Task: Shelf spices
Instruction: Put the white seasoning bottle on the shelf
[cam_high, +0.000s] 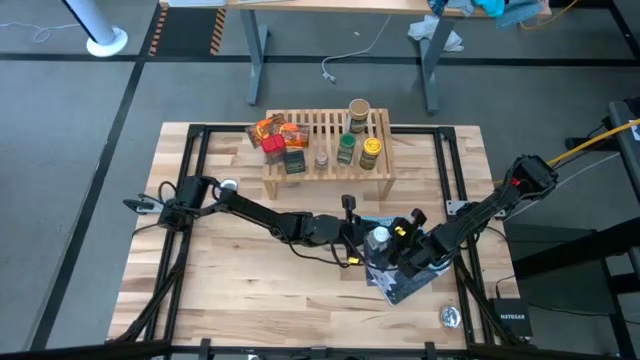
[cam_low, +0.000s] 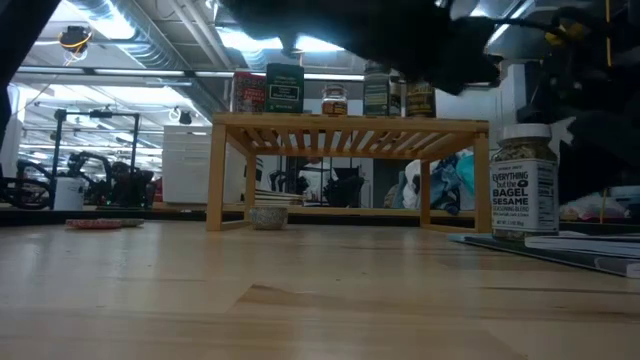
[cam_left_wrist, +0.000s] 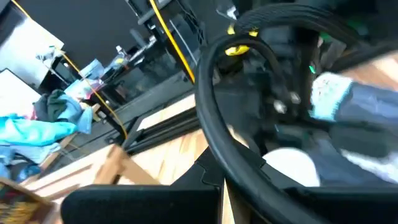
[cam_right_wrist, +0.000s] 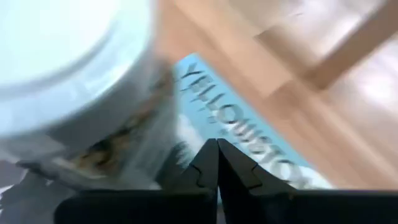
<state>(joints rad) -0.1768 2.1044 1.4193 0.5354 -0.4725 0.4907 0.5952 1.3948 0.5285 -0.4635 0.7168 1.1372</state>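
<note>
Both shut grippers, left (cam_high: 352, 240) and right (cam_high: 392, 252), flank a white-capped glass jar (cam_high: 378, 240) (slatted wooden shelf (cam_high: 325, 150) beyond).

Grey carpet floor (cam_high: 80, 130), seamed in big squares. At 12 o'clock past the worktable, a desk (cam_high: 345, 5) on grey metal legs; white cable (cam_high: 345, 60) and crumpled white cloth (cam_high: 437, 33) under it. White round post base (cam_high: 106, 42) at 10 o'clock. Yellow cable (cam_high: 590, 145) at 3 o'clock. Level view: bright ceiling lights (cam_low: 95, 25) with ducts, white cabinet (cam_low: 185, 165), dark machines (cam_low: 90, 180) far back.
</note>
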